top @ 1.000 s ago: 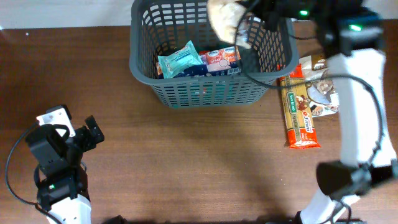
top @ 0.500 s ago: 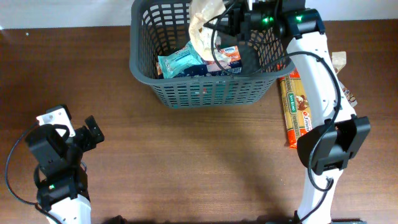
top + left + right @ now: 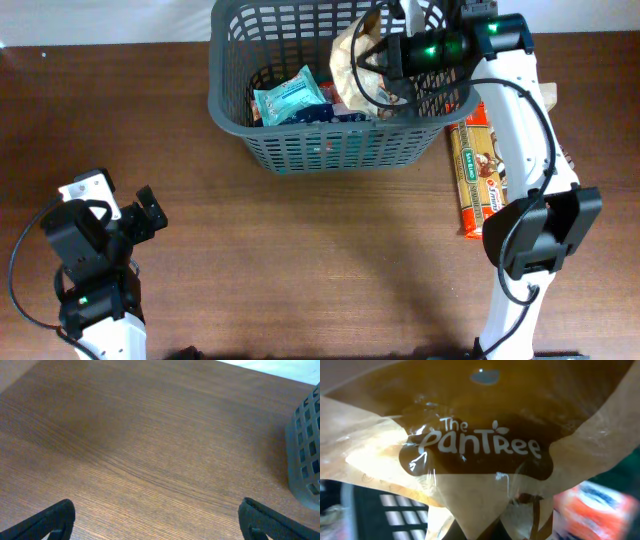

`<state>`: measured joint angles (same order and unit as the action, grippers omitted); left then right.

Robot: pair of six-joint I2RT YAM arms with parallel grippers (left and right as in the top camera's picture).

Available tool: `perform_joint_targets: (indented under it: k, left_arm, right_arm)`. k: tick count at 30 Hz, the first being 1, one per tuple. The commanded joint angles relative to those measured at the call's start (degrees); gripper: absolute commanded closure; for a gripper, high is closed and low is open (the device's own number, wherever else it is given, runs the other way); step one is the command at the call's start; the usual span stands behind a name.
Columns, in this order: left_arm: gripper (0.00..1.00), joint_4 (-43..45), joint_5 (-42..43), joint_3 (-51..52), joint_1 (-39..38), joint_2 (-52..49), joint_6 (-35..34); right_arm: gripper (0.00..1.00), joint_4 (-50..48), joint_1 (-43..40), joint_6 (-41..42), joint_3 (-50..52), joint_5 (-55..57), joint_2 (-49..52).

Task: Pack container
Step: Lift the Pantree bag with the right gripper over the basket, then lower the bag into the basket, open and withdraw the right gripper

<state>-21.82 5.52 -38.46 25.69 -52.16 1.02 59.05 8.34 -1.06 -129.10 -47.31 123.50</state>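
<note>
The container (image 3: 232, 100), a dark grey slotted basket, stands at the back middle of the table. My right gripper (image 3: 388, 55) is shut on a tan and clear "The Pantree" bag (image 3: 350, 60), which hangs over the container's right half. In the right wrist view the bag (image 3: 480, 445) fills the frame, pinched at the bottom between my right gripper (image 3: 500, 532). A teal packet (image 3: 290, 96) and a red packet (image 3: 349, 108) lie inside the container. My left gripper (image 3: 150, 215) rests open at the front left, with only bare wood between its jaws in the left wrist view (image 3: 160, 525).
A long yellow and red biscuit packet (image 3: 482, 180) lies on the table right of the container, with another packet (image 3: 547, 97) partly behind my right arm. The container's corner (image 3: 305, 450) shows at the right edge of the left wrist view. Its lattice (image 3: 395, 510) shows below the bag.
My right arm has swung over the container with the bag, first leftwards, then lower and slightly back right inside the rim. The left arm has not moved.
</note>
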Motion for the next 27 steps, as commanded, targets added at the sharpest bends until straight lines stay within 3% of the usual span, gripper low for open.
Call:
perform_joint_targets:
  k: [1, 5, 8, 12, 16, 23, 27]
  left_arm:
    - [0.01, -0.04, -0.42, 0.37, 0.2, 0.26, -0.39]
    - [0.01, -0.07, -0.44, 0.37, 0.2, 0.26, -0.39]
    - [0.01, -0.04, -0.44, 0.37, 0.2, 0.26, -0.39]
    - [0.01, -0.04, -0.44, 0.37, 0.2, 0.26, -0.39]
    - [0.01, -0.07, -0.44, 0.37, 0.2, 0.26, -0.37]
    - [0.01, -0.07, -0.44, 0.37, 0.2, 0.26, -0.39]
    - [0.01, -0.04, -0.44, 0.37, 0.2, 0.26, -0.37]
  right_arm:
    - [0.96, 1.64, 0.85, -0.15, -0.44, 10.97, -0.17]
    - [0.55, 4.0, 2.23, -0.66, -0.44, 17.88, -0.17]
    - [0.43, 4.04, 2.69, -1.51, -0.44, 17.84, -0.17]
    - [0.34, 4.02, 2.86, -1.7, -0.48, 17.84, -0.22]
    - [0.32, 5.11, 2.08, -1.68, -3.26, 18.36, -1.4]
    - [0.3, 7.67, -1.11, -1.73, -15.37, 19.61, -5.31]
    - [0.23, 9.38, -3.39, -1.66, -23.52, 18.05, -6.51]
